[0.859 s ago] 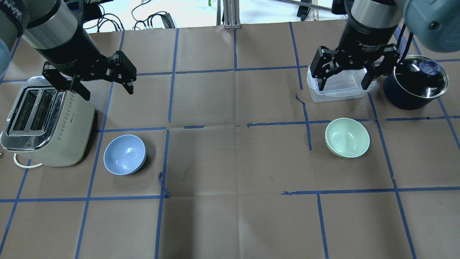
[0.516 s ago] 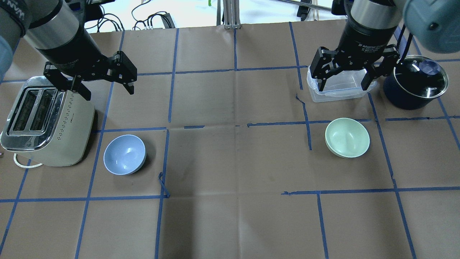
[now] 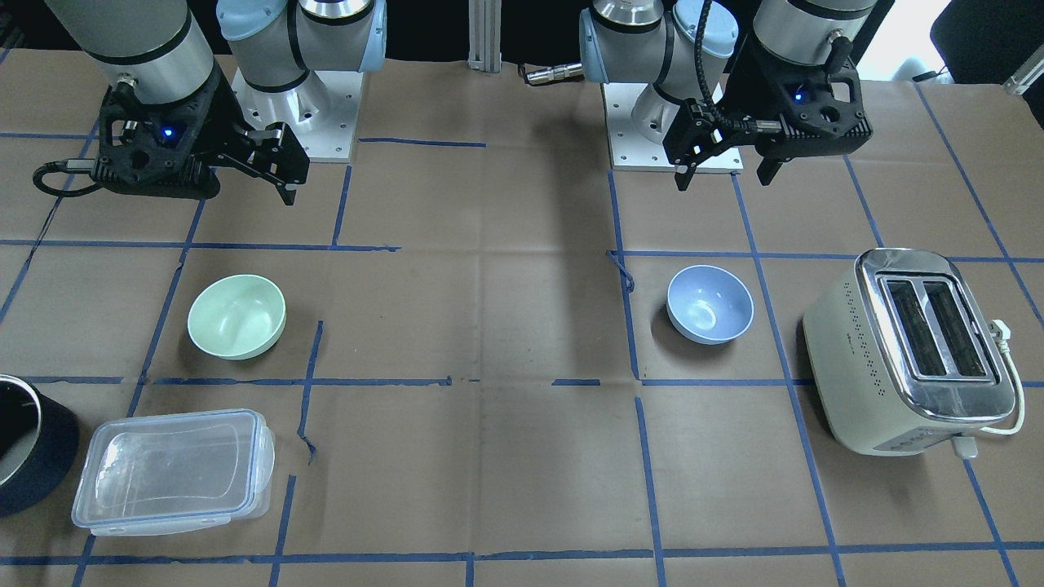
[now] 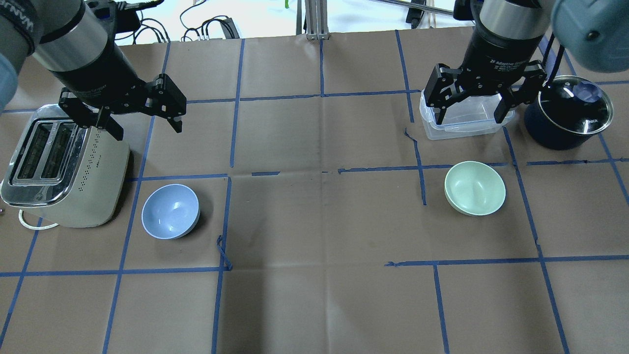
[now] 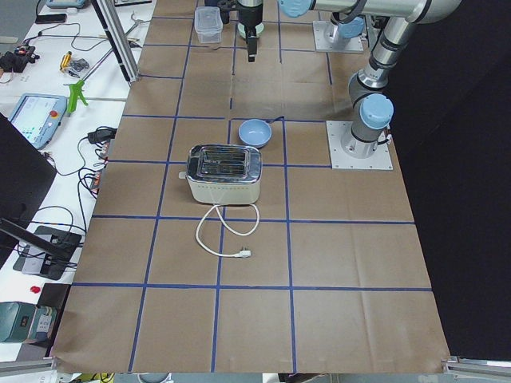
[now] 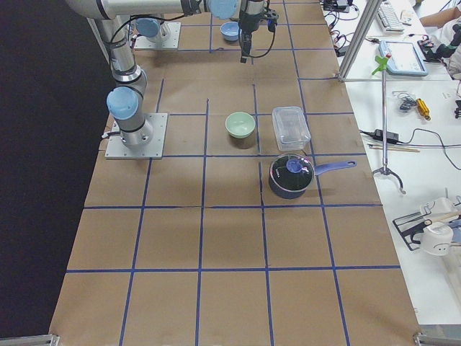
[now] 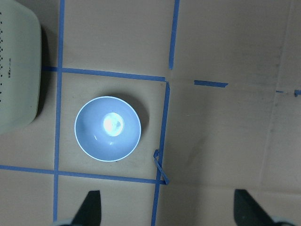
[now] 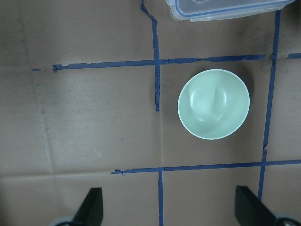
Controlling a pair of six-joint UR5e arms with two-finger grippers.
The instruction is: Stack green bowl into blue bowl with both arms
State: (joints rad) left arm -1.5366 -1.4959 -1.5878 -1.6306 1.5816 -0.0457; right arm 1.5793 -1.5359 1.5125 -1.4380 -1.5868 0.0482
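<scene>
On my left side the blue bowl [image 4: 170,211] sits upright just beside the toaster [image 4: 64,172]. My left gripper [image 4: 147,129] hangs above the table with its fingers spread wide, holding nothing. Well apart on my right, the green bowl [image 4: 474,188] stands near the lidded container [image 3: 171,471]. My right gripper [image 4: 469,120] hovers high above the table near the green bowl, likewise spread and empty. Only the right side view shows the pot [image 6: 290,176] whole, handle and all. Only the left side view shows the cord [image 5: 227,231] in its full loop. Two bowls, one toaster, one container, one pot.
</scene>
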